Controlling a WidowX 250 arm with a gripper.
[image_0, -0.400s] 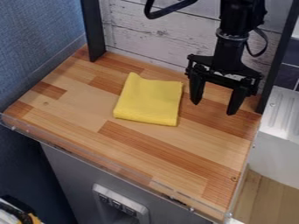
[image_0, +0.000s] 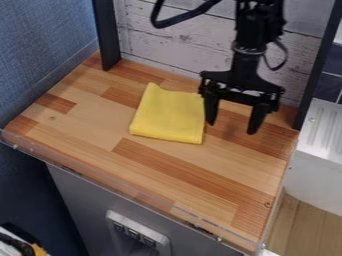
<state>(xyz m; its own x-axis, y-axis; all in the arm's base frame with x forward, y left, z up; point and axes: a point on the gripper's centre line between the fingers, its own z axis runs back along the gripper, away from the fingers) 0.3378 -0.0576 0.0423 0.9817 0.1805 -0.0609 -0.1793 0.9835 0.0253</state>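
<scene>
Wood tabletop (image_0: 167, 172), a yellow cloth (image_0: 168, 116) lying on it just left of the gripper (image_0: 231, 129) in view, whose fingers (image_0: 256, 120) stand wide apart, holding nothing

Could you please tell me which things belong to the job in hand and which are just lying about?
Job: folded yellow cloth; black gripper, open near it; wooden tabletop under the cloth.
Just about: white ribbed unit, right; light-grey panel, below.
</scene>
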